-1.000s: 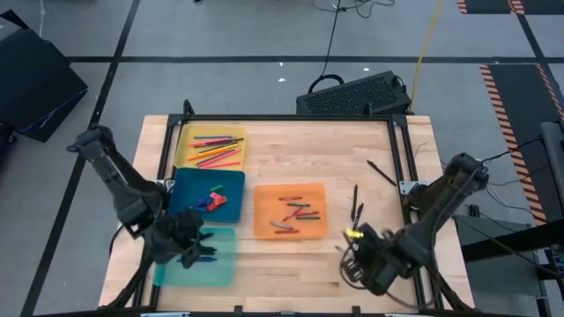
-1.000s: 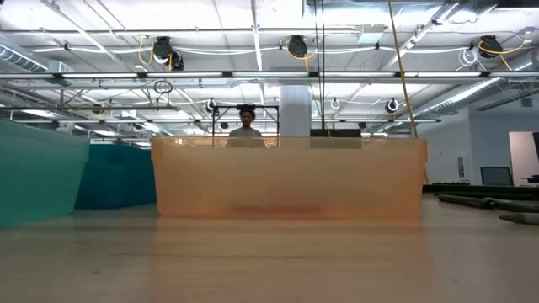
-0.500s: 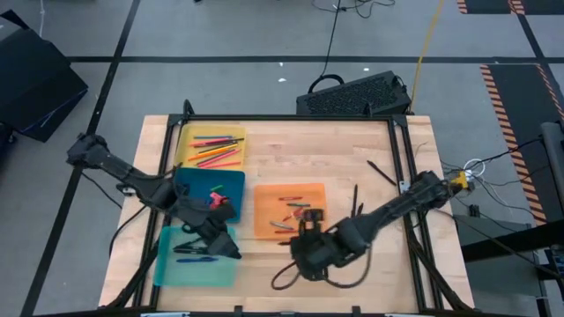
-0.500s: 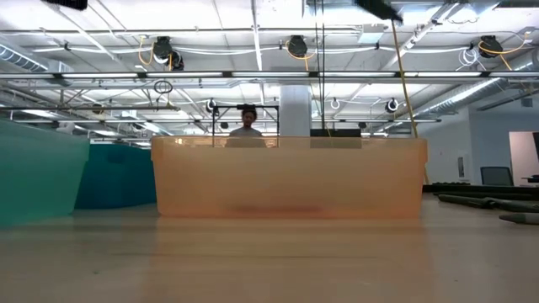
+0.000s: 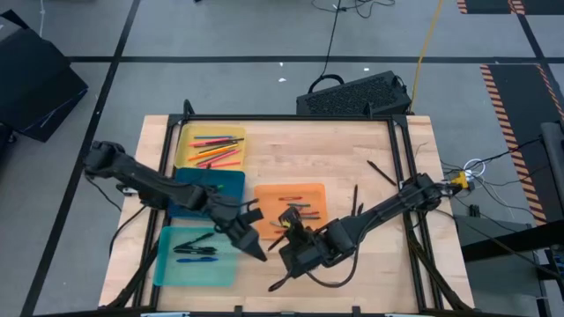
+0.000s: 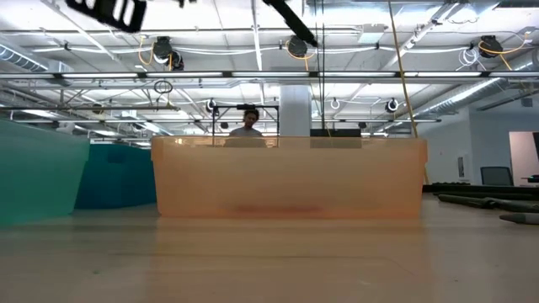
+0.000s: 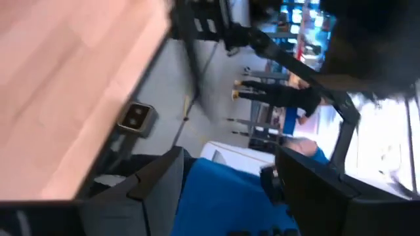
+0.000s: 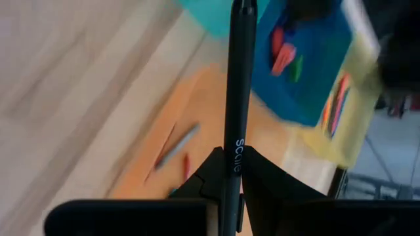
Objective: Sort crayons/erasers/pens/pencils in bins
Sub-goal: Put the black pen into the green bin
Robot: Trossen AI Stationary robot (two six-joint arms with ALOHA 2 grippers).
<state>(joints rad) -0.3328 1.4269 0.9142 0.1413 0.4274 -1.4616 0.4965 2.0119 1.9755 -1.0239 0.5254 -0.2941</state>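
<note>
Right gripper (image 5: 288,231) clamped on a black pen (image 8: 234,105), pinched between its two fingers (image 8: 209,176) with the barrel sticking straight out ahead; hangs over the near left corner of the orange bin (image 5: 263,195), just beside the left arm's tip. Left gripper (image 5: 248,244) reaching across from the table's left side, over bare wood between the teal bin (image 5: 166,269) and the orange one; cannot tell how far its fingers stand apart, but nothing sits between them. Teal bin near the front left, with dark and blue pens (image 5: 196,249) lying in it. Dark blue bin (image 5: 236,183) just behind it, partly covered by the left arm, small red and green erasers (image 8: 286,58) inside. Yellow bin (image 5: 183,157) at the back left, full of bright pencils (image 5: 216,151). Orange bin mid-table with short crayons (image 5: 300,204). More dark pens (image 5: 357,201) loose on the wood to the right, one (image 5: 382,173) farther back. Person (image 6: 247,124) visible in the room beyond the orange bin's wall.
</note>
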